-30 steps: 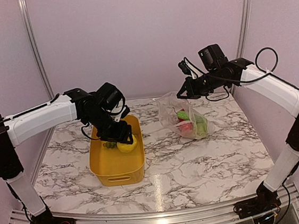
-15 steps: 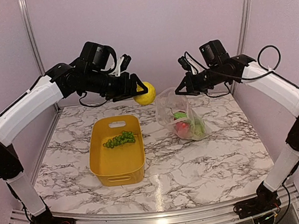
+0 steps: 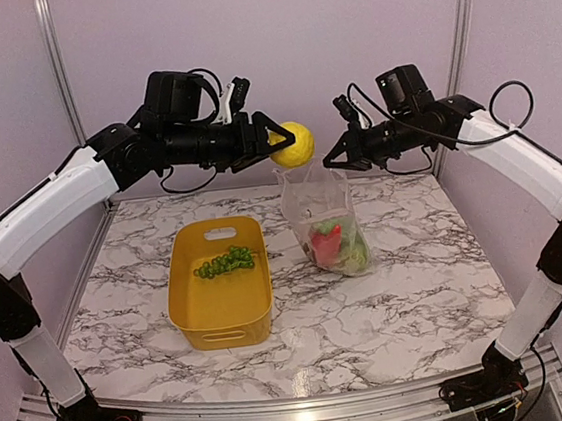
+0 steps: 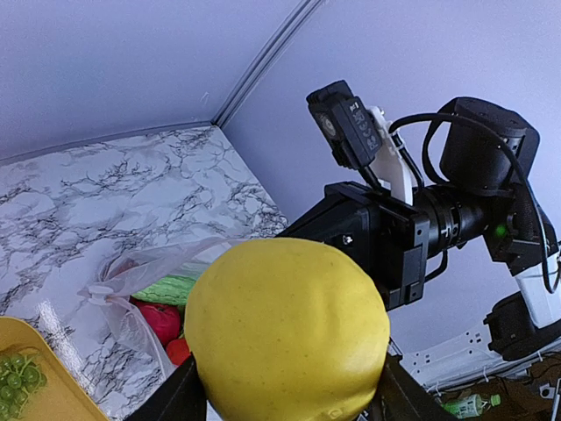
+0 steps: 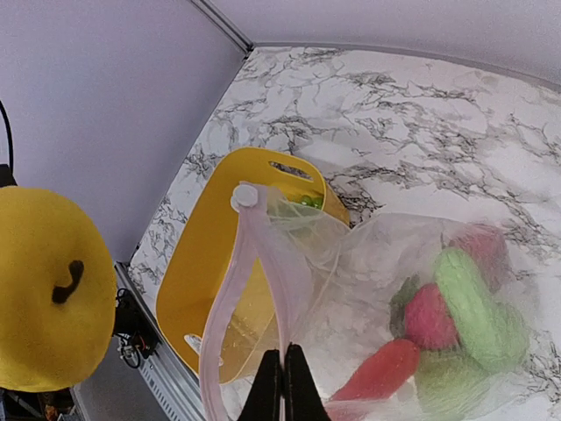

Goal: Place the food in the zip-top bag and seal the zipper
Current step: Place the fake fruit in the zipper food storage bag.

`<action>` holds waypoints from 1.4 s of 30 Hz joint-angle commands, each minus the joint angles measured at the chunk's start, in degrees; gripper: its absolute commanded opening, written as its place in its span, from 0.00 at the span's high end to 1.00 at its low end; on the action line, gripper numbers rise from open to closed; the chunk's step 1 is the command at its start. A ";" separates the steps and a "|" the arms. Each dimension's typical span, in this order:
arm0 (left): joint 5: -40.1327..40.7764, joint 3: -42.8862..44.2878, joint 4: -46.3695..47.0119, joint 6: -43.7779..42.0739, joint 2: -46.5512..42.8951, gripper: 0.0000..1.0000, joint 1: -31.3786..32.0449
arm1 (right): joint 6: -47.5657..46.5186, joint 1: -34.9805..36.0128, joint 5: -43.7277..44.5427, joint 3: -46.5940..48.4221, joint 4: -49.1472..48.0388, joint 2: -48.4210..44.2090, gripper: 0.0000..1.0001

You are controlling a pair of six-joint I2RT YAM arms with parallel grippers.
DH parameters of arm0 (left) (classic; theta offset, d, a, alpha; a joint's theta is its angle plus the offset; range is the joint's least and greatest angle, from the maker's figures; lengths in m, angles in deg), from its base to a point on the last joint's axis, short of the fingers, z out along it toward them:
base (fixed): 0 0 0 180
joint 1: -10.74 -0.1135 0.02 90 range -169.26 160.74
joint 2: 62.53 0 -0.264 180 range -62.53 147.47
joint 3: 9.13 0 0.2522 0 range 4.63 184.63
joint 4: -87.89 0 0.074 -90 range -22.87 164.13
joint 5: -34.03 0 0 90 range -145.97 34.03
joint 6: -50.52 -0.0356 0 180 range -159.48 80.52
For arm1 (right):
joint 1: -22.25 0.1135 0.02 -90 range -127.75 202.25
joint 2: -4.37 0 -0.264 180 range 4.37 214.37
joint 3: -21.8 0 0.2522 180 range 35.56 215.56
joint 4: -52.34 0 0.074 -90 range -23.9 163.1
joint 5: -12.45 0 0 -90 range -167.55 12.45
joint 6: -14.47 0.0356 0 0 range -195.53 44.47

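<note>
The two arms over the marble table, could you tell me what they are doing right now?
The left gripper holds a round yellow toy lemon in the air, close to the mouth of a clear floppy zip-top bag. The right gripper pinches that bag's top edge and holds it up; red and green toy food already sits inside. A green toy grape bunch lies in the yellow plastic bin, not yet bagged.
</note>
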 commanded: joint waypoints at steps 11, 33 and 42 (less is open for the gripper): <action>6.81 -2.95 -4.13 -2.67 3.72 0.48 3.89 | 0.86 0.69 -1.02 0.59 -2.42 -0.20 1.00; 12.11 4.47 -12.40 -2.52 10.31 0.23 5.01 | 0.63 0.70 0.28 -3.33 -3.81 -2.29 1.00; 9.14 7.60 -12.09 -3.67 9.32 0.10 5.09 | 0.35 0.73 -0.12 -3.46 -4.09 -1.73 1.00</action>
